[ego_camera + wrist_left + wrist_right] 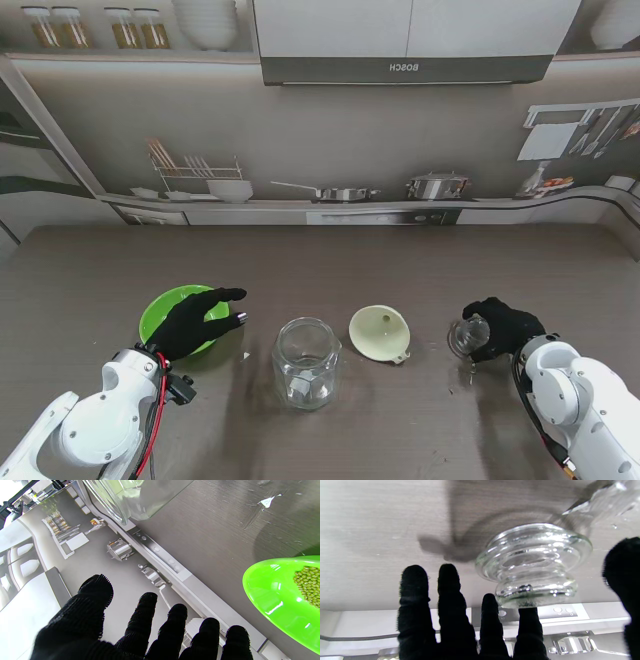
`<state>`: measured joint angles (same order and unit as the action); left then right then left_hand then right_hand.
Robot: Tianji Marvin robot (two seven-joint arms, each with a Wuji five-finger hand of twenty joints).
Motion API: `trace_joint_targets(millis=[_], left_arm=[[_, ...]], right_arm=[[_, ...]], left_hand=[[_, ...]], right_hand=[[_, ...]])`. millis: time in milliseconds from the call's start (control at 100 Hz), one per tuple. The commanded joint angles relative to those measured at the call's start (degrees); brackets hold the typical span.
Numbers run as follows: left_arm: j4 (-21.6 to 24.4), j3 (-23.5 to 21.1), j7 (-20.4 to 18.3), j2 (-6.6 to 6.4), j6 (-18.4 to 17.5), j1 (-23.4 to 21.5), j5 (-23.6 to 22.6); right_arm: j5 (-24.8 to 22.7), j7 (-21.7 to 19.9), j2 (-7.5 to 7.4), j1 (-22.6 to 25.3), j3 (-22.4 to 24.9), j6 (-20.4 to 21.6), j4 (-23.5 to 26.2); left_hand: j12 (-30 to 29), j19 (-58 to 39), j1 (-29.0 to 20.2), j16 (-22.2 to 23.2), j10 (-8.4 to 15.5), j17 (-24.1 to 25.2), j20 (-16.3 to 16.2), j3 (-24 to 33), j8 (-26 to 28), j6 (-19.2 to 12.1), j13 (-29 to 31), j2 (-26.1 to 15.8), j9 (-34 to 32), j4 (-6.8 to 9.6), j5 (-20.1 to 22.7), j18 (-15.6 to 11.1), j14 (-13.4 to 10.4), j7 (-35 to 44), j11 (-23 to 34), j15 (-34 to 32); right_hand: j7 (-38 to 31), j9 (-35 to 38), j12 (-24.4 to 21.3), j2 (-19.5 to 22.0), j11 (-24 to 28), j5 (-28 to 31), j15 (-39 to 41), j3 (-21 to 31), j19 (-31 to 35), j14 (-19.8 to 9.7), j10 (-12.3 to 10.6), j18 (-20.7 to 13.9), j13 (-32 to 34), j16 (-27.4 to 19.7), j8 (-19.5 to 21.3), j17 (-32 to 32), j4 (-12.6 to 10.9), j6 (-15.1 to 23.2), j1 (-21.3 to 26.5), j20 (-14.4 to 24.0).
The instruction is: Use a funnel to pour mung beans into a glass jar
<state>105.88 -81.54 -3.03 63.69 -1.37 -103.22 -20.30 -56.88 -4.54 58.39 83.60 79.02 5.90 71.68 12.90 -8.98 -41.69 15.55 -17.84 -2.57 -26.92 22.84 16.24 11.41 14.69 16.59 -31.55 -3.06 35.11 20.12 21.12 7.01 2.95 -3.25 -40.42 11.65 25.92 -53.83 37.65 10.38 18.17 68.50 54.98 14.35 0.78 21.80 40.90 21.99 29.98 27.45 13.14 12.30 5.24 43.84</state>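
Observation:
A green bowl (163, 312) sits at the left, and the left wrist view shows mung beans (308, 585) in the bowl (275, 600). My left hand (198, 320) hovers over the bowl's right side, open, with its fingers (147, 615) spread and holding nothing. The clear glass jar (306, 362) stands lidless at the centre; its edge (120, 495) shows in the left wrist view. A cream funnel (380, 332) lies on the table right of the jar. My right hand (505, 328) is at the glass lid (468, 335). One fingertip (528, 615) touches the lid (532, 562), and the thumb stays apart.
The dark wood-grain table (320, 270) ends at a printed kitchen backdrop (330, 190) along the far edge. A small white scrap (266, 502) lies on the table between bowl and jar.

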Motion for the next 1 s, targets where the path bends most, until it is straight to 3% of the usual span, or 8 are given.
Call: trace_joint_targets(millis=[0,180,380,510,710,990], left_arm=[[0.26,-0.09,-1.05,0.07,0.12,-0.19,0.04],[0.16,-0.05,-1.15,0.05,0.08,-0.12,0.09],[0.14,-0.09,-1.09,0.07,0.02,-0.11,0.12],[0.1,-0.09,-1.11,0.06,-0.02,-0.07,0.19],[0.05,-0.23,-1.03,0.08,-0.25,-0.11,0.22],[0.1,-0.48,-0.79,0.13,-0.46,-0.29,0.28]], right_arm=[[-0.19,-0.54,0.23,0.51,0.31,-0.17,1.7],[0.09,-0.34,0.59,0.88,1.35,-0.83,4.51],[1.29,0.15,1.16,1.4,1.66,-1.65,8.68],[3.04,-0.97,1.48,1.51,1.2,-1.95,11.97],[5.65,-3.11,1.76,0.01,-1.53,-3.48,14.9],[7.71,-4.72,1.9,-3.67,-6.61,-4.84,14.86]], left_hand=[[0.59,1.17,-1.21,-0.24,0.28,0.98,-0.98,-1.17,-0.07,-1.58,-0.89,-2.71,-0.71,1.47,-0.1,-2.09,-0.22,-0.46,0.12,0.59],[0.58,1.17,-1.19,-0.25,0.34,0.97,-0.97,-1.18,-0.08,-1.61,-0.93,-2.71,-0.68,1.47,-0.1,-2.14,-0.24,-0.48,0.11,0.62],[0.58,1.17,-1.19,-0.24,0.35,0.97,-0.98,-1.19,-0.04,-1.62,-0.89,-2.72,-0.7,1.46,0.13,-2.09,-0.28,-0.37,0.12,0.59],[0.58,1.17,-1.22,-0.25,0.27,0.99,-0.98,-1.16,-0.09,-1.55,-0.91,-2.7,-0.72,1.47,-0.09,-2.06,-0.23,-0.48,0.12,0.6],[0.58,1.16,-1.19,-0.25,0.37,0.95,-0.99,-1.16,-0.08,-1.55,-0.9,-2.71,-0.72,1.47,-0.1,-2.11,-0.32,-0.47,0.12,0.6],[0.59,1.15,-1.19,-0.24,0.43,0.94,-0.99,-1.1,-0.07,-1.65,-0.85,-2.65,-0.76,1.47,-0.03,-2.1,-0.25,-0.45,0.13,0.58]], right_hand=[[0.78,-0.88,-0.46,0.63,-0.2,-1.32,-1.59,-0.88,-2.58,1.42,-0.53,4.42,-1.25,-1.17,-1.29,-1.35,-0.5,0.73,-2.67,-1.44],[1.51,2.02,-0.9,2.94,-0.64,0.43,-2.59,-2.02,-4.69,0.68,-0.16,4.73,-1.79,-1.74,-1.7,-2.7,-0.82,-0.72,-2.51,-2.71],[-1.26,9.11,-1.6,4.17,-1.87,3.63,-2.63,-2.9,-5.65,-1.36,-0.09,4.49,-1.1,-1.87,-1.67,-3.36,-1.33,-4.94,-1.05,-3.53],[-1.94,11.57,-1.66,5.8,-2.37,5.21,-2.64,-4.27,-5.79,-1.12,-0.03,4.46,-0.23,-1.85,-2.49,-3.2,-1.65,-6.11,-0.51,-3.8],[-2.31,12.53,-2.07,7.55,-3.62,5.62,-3.16,-5.67,-6.27,-0.43,1.09,4.38,0.06,-1.97,-3.15,-3.05,-1.98,-8.54,-0.57,-4.34],[-2.01,11.75,-2.24,9.35,-4.5,4.69,-3.76,-7.29,-7.0,-0.55,2.15,4.1,-0.33,-2.13,-3.72,-3.41,-2.45,-9.57,-0.2,-5.09]])
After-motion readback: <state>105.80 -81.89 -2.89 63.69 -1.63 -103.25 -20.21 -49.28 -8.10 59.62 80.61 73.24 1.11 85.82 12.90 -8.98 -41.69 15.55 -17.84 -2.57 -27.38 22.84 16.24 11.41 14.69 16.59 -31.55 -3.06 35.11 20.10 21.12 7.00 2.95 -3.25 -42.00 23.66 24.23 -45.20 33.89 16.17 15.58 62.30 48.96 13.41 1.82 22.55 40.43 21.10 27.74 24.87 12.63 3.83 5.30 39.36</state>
